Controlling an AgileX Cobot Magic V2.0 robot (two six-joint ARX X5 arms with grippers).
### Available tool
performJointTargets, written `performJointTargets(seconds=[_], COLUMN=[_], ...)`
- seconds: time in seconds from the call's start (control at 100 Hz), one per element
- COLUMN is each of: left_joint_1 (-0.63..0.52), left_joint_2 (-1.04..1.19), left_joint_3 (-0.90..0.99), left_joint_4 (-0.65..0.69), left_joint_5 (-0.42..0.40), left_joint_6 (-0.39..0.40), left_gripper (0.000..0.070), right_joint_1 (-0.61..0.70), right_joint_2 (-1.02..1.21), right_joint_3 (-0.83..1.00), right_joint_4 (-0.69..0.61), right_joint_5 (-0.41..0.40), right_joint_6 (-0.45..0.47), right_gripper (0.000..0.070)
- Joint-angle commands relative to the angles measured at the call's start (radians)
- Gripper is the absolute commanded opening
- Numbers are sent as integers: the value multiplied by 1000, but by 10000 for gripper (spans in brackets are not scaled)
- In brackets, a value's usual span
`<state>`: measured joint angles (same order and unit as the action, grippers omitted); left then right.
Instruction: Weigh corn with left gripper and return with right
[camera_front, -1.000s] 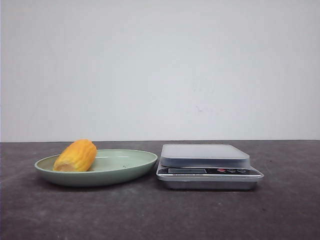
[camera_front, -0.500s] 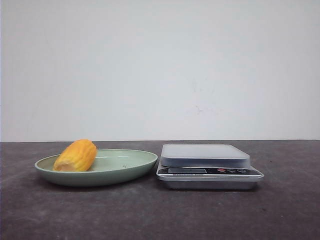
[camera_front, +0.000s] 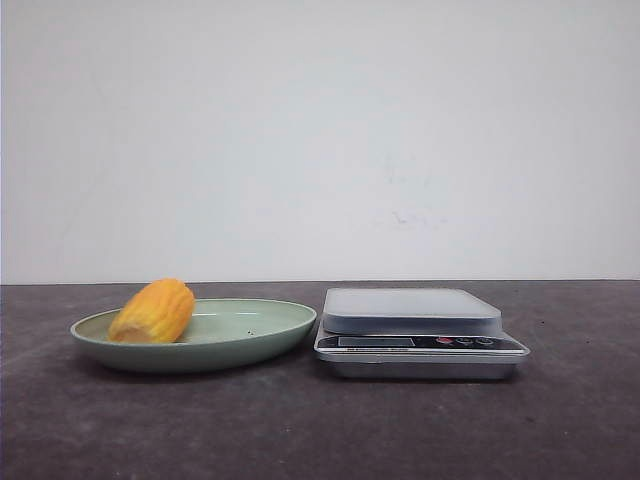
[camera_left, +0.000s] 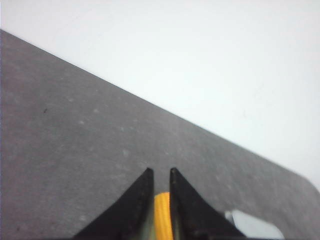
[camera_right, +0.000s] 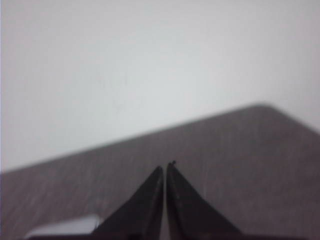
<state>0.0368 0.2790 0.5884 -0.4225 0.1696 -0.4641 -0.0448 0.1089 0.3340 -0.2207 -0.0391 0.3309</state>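
You have the corn (camera_front: 152, 312) lying tilted in the left part of the pale green dish (camera_front: 250, 340), on the dark desk (camera_front: 300, 430), with its paler cut end toward the near left. Just right of the dish stands the kitchen scale (camera_front: 420, 345), its grey platform bare, the two close but apart. Neither arm shows in the front view. In the left wrist view your left pincer (camera_left: 160, 172) has its black tips a narrow gap apart, with a yellow strip visible between them lower down and nothing gripped. Your right pincer (camera_right: 165, 167) has its tips together, nearly touching, holding nothing, above bare desk.
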Motion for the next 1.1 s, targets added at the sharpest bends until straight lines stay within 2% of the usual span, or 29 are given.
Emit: performJointTargets(seconds=[0.0,0.04,0.09,0.11,0.15,0.18,0.22,0.37,0.51,0.68,0.83,0.95,1.09], left_joint_1=[0,0,0,0,-1,-3,-7,-50,-129,-231,-330,-399,-452], left_joint_2=[77,120,168,190,222,244,270,345,424,578,735,866,999], left_joint_3=[105,159,215,240,276,298,324,373,394,402,402,402,402], left_joint_4=[-26,-43,-50,-53,-58,-61,-67,-44,7,3,5,12,35], left_joint_5=[19,26,50,61,76,84,95,114,112,31,-68,-163,-209], left_joint_6=[82,98,106,106,108,109,110,103,109,129,165,164,172], left_gripper=[15,54,182,255,358,404,427,430,429,430,431,429,430], right_joint_1=[3,3,3,3,3,3,3,10,40,77,104,119,122], right_joint_2=[45,74,111,126,156,180,212,332,450,582,636,644,648], right_joint_3=[52,84,127,146,187,219,266,478,725,961,1036,1038,1038], right_joint_4=[-10,-14,-23,-28,-43,-57,-77,-225,-416,-590,-655,-668,-688], right_joint_5=[-14,-14,-14,-15,-18,-23,-46,-93,-119,-119,-118,-118,-118], right_joint_6=[21,21,21,21,20,18,10,-49,-115,-166,-176,-182,-183], right_gripper=[190,324,438,460,475,484,489,489,496,580,616,617,617])
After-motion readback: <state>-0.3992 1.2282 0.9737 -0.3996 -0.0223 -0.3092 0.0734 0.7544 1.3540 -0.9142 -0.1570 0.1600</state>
